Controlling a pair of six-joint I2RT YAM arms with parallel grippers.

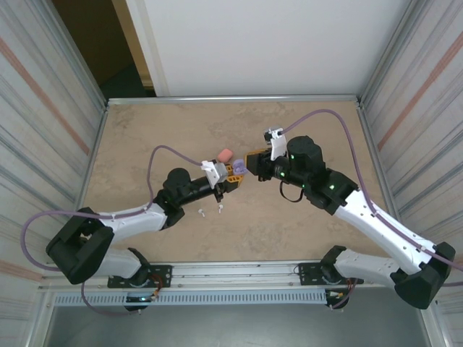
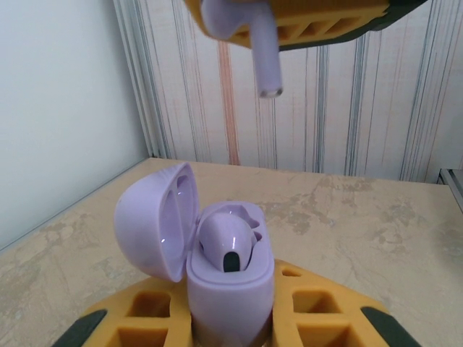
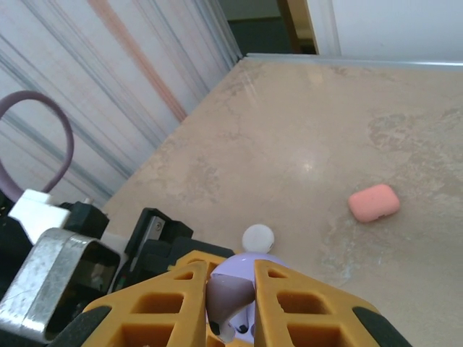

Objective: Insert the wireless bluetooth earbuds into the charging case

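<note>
Nearest the arm bases: two tiny loose earbuds (image 1: pixel 202 212) lying on the desk (image 1: pixel 145 137), just beside the left arm's wrist. Colour not certain at this size.

Next out: left gripper (image 2: pixel 230 325) closed firmly on the lower body of the purple charging case (image 2: pixel 230 285), case held upright. Lid (image 2: pixel 155 217) hinged open and tilted back, to the left in the left wrist view. Seated purple earbud (image 2: pixel 226 238) resting in one well of the case; second well beside it seen unfilled.

Directly above the open case and clear of it: right gripper (image 3: pixel 230 289) clamped on the bulb end of the held purple earbud (image 2: pixel 262 50), stem pointing down toward the case.

Just past the case in the right wrist view: small white rounded object (image 3: pixel 258 237), identity not determinable.

Farther out: pink charging case (image 3: pixel 373 202), closed, lying flat on the desk, near both grippers but touching neither.

Farthest: far edge of the desk meeting the white back wall (image 1: pixel 275 43).
</note>
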